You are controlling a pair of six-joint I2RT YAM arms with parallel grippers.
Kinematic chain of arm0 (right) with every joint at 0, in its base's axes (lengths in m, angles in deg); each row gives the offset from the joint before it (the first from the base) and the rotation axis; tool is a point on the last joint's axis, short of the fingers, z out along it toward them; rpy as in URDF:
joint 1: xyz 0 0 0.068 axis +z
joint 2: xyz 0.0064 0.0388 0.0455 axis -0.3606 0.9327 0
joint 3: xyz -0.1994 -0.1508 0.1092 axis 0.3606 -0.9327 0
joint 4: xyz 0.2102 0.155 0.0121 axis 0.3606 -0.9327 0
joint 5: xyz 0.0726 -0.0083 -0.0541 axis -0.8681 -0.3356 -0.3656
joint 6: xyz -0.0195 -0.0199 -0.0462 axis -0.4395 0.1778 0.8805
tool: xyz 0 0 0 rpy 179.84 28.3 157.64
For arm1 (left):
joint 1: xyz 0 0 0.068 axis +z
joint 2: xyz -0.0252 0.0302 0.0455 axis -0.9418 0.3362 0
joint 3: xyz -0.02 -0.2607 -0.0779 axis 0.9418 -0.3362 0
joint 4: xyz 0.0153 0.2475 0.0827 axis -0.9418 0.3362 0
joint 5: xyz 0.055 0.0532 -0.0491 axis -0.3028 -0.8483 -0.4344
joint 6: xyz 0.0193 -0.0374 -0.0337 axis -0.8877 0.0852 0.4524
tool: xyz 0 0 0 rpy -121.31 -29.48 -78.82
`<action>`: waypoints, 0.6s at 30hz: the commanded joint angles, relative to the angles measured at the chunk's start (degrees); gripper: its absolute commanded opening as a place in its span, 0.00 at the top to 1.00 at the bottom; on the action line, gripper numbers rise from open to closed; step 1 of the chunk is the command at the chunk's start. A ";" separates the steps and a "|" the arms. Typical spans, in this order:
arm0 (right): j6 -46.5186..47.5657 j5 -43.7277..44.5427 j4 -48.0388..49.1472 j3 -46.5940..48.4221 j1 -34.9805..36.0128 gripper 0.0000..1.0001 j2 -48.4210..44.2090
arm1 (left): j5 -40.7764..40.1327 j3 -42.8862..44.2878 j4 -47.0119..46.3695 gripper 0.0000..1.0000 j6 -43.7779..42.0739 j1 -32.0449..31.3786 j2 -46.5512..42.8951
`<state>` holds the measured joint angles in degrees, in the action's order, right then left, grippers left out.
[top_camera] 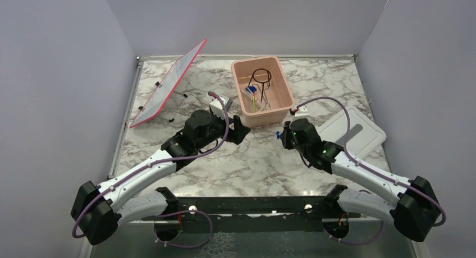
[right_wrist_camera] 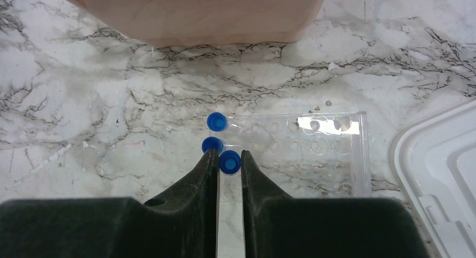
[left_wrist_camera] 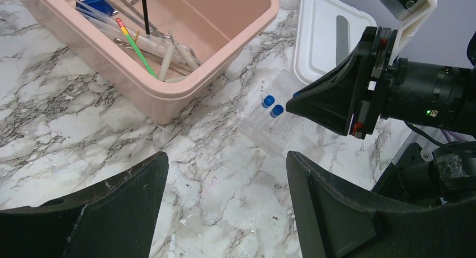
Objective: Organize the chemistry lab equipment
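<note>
My right gripper (right_wrist_camera: 229, 154) is shut on a clear tube with a blue cap (right_wrist_camera: 229, 161), held upright over the near left corner of a clear tube rack (right_wrist_camera: 331, 151). Two more blue-capped tubes (right_wrist_camera: 216, 121) stand in the rack's left edge and also show in the left wrist view (left_wrist_camera: 268, 101). My left gripper (left_wrist_camera: 225, 157) is open and empty above bare marble, just left of the rack (left_wrist_camera: 264, 132). The pink tub (top_camera: 278, 115) holds the black wire ring stand (top_camera: 261, 75), a green-yellow stick (left_wrist_camera: 140, 53), clear pipettes (left_wrist_camera: 168, 59) and metal tweezers (left_wrist_camera: 126, 3).
The white lid (top_camera: 353, 132) lies flat to the right of the rack. The red-edged panel (top_camera: 168, 84) leans at the back left. The two grippers are close together in front of the tub. Grey walls close in the table on three sides.
</note>
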<state>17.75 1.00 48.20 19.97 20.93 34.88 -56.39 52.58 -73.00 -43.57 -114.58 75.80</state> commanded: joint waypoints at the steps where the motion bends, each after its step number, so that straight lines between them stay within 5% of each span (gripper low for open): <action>1: -0.12 1.62 3.56 -1.33 0.45 0.82 0.41 | -1.03 -0.06 -1.39 0.20 0.05 0.10 -0.17; 9: 0.46 0.53 4.87 -2.59 0.44 0.78 0.38 | -1.09 -0.07 -1.13 0.20 -0.09 0.11 -0.36; 18: -1.73 0.39 -0.80 -0.19 0.39 0.55 -5.11 | -1.23 -0.33 -1.12 0.20 -0.17 0.10 -0.73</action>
<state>17.38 0.91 49.80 18.02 20.93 33.13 -56.50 52.58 -73.00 -43.57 -114.58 75.80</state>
